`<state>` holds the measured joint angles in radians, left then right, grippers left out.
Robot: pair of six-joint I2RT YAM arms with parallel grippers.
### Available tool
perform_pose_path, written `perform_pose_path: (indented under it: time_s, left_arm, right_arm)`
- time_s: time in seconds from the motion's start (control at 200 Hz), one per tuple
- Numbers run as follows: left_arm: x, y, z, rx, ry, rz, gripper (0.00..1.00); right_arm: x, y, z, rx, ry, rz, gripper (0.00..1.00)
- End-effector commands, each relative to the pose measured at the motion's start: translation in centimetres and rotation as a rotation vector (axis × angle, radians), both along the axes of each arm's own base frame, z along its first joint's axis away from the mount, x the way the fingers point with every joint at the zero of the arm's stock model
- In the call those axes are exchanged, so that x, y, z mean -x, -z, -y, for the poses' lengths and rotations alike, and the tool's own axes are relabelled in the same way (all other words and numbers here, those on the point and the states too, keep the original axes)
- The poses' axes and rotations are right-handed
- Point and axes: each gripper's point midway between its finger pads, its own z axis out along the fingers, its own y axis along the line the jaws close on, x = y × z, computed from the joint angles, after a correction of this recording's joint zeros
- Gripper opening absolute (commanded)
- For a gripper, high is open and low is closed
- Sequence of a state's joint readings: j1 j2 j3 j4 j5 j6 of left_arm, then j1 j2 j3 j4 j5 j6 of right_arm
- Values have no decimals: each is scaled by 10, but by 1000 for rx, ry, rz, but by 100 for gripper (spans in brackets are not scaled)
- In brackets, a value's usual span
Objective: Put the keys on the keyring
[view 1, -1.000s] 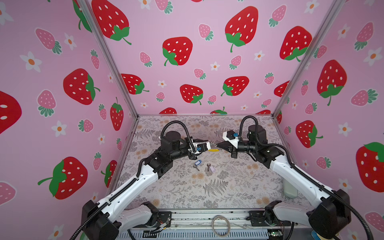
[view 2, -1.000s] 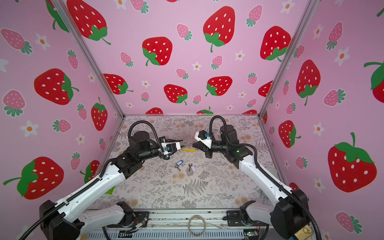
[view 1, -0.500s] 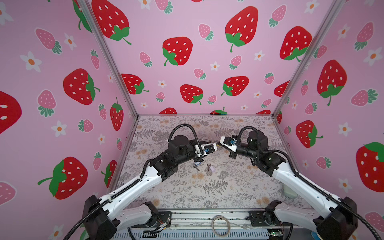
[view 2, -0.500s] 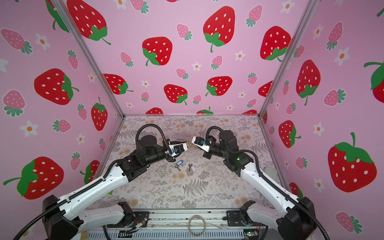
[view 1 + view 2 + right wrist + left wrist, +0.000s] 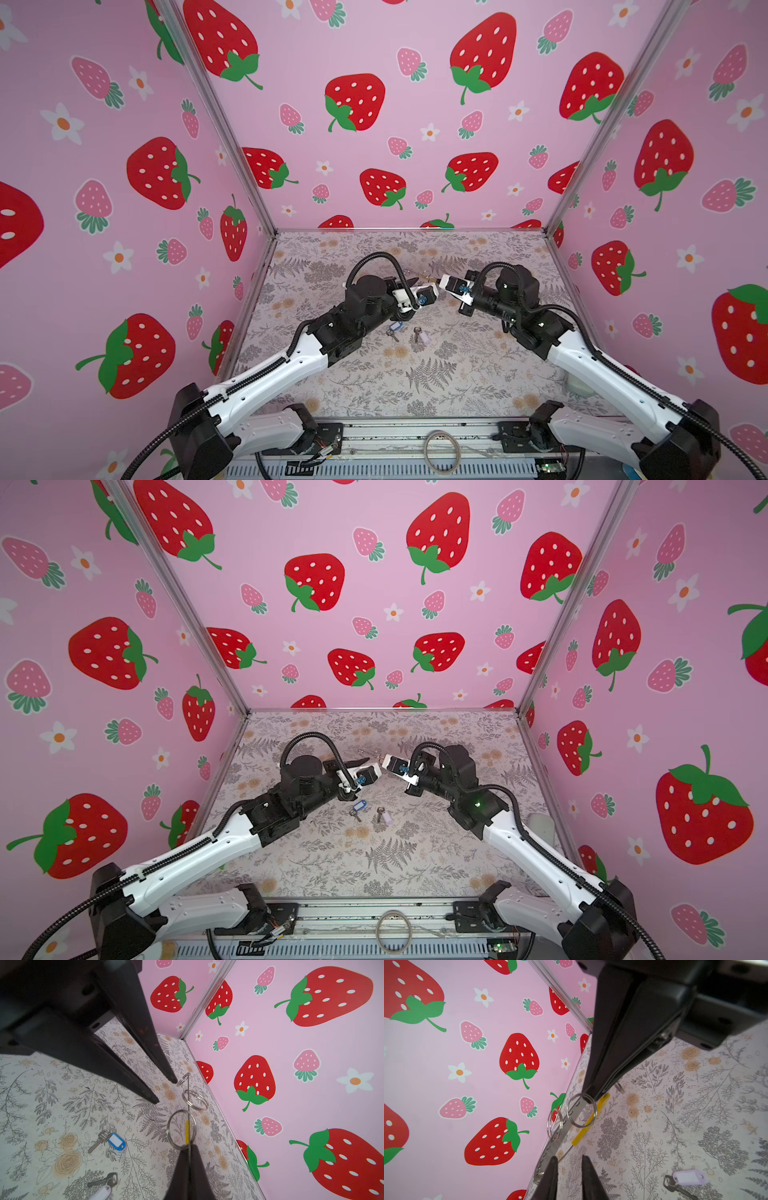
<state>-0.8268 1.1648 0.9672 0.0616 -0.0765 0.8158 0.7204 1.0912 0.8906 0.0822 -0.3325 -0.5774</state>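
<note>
— Left gripper (image 5: 569,1157)?
— Released. Its fingers (image 5: 149,1043) stand apart with nothing between them, and the tips are just beside the keyring (image 5: 574,1112). I cannot tell whether a tip touches one of the loops (image 5: 195,1100).
— The keys?
— Both lie flat on the table (image 5: 415,395), below the grippers and well clear of the ring. The blue-tag key (image 5: 395,328) is on the left. The lilac-tag key (image 5: 419,336) is just right of it, near but not touching.
— And the keyring itself?
— It is off the table, between the two grippers, toward the far side in both top views. Several loops hang on its grey strip, and the yellow section (image 5: 580,1135) runs beside them. In the right wrist view the strip shows edge-on.
— Right gripper (image 5: 188,1148)?
— Clenched on the keyring. It pinches the thin strip next to a loop, and that grip alone carries the ring.
</note>
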Motion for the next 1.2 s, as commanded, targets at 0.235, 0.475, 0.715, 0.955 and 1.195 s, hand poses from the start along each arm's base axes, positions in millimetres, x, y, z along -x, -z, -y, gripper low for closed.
perform_pose_path:
  time_s: [0.235,0.475,0.715,0.955,1.195]
  left_arm:
    - [-6,-30,7,57,-16,80,25]
    - [-5,-32,12,82,3,70,24]
    - [-3,-36,15,125,24,81,23]
    - [-1,-30,15,118,46,80,22]
    - [-3,-22,12,96,45,55,19]
  right_arm:
    - [5,-9,-3,-15,-24,39,0]
    - [6,-9,-5,-20,-34,34,0]
    - [9,-14,-5,-46,-40,37,0]
    - [14,-16,-7,-66,-70,15,0]
    - [16,-20,-6,-73,-75,24,0]
